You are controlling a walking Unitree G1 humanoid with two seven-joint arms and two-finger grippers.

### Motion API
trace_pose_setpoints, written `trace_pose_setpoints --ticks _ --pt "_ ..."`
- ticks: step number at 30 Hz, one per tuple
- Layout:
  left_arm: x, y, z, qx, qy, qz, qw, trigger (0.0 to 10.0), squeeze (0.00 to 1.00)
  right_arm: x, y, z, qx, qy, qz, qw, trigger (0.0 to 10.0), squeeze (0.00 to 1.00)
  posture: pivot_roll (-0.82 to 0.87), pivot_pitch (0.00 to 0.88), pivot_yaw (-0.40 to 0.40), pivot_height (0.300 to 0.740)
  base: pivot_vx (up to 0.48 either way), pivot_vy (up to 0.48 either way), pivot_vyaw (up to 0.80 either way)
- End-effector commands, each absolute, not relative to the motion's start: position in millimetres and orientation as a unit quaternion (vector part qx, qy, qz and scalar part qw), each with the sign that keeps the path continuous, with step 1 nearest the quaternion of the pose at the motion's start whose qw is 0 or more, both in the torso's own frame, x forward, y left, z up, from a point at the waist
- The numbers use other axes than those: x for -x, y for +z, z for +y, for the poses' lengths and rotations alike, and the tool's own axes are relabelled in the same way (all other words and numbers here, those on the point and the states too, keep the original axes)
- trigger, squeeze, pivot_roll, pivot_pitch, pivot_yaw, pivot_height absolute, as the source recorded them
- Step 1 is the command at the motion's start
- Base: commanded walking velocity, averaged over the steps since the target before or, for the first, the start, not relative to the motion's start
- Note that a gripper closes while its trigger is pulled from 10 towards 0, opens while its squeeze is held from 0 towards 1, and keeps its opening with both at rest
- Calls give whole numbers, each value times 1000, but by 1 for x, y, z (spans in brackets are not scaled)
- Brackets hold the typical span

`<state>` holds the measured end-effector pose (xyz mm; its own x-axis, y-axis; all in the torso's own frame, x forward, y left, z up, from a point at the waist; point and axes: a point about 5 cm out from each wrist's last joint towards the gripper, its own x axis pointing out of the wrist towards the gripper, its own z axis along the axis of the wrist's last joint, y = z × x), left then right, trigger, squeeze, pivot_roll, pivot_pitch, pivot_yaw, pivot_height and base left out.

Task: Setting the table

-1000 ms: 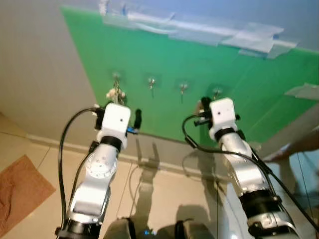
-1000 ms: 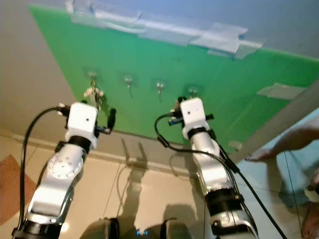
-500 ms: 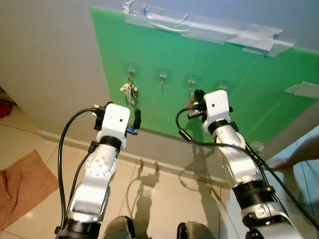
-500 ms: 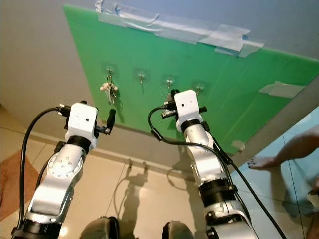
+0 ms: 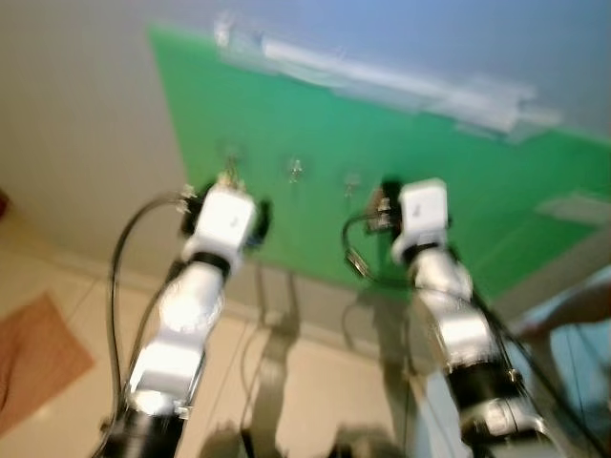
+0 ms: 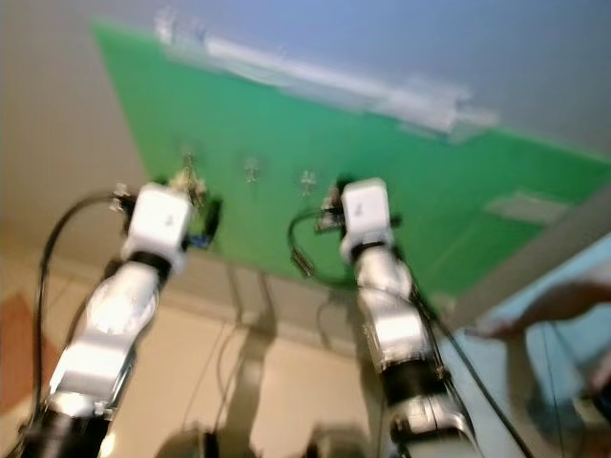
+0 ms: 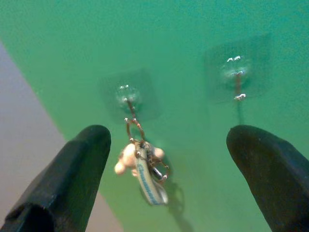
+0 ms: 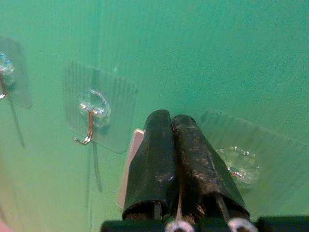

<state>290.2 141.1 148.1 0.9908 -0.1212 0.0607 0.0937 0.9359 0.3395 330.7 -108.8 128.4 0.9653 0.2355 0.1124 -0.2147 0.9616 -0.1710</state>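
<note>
A green board (image 5: 315, 134) is taped to the wall and carries a row of clear stick-on hooks. A bunch of keys (image 7: 142, 162) with a pale charm hangs from the leftmost hook (image 7: 126, 94). My left gripper (image 7: 169, 134) is open and points at the keys from a short way off, without touching them; a bare hook (image 7: 235, 79) lies toward its other finger. My right gripper (image 8: 171, 121) is shut and held up near the board between two bare hooks (image 8: 91, 111) (image 8: 239, 166). A pale flat piece (image 8: 129, 164) shows behind its fingers; I cannot tell whether it is held.
Grey tape (image 5: 382, 81) holds the board's top edge. The tiled floor lies below, with a brown rug (image 5: 38, 353) at the left. A person's limb (image 6: 539, 305) shows blurred at the right, over bluish-lit floor tiles.
The head views have shifted and blurred, so the camera is moving. Both arms stay raised toward the board, and the left gripper now sits nearer the hook with the keys.
</note>
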Motion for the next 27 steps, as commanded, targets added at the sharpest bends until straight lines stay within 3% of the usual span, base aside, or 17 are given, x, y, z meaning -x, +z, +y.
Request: trace_pose_setpoints --ticks 1,27 --pt "-289 151 125 -157 -81 -53 983 10000 0 -332 129 -116 78 103 -60 990 10000 0 -31 100 -17 740 0 0 0" --pt "-289 149 128 -153 -73 -53 984 10000 0 -333 129 -101 89 162 -51 981 10000 0 -14 89 -31 740 0 0 0"
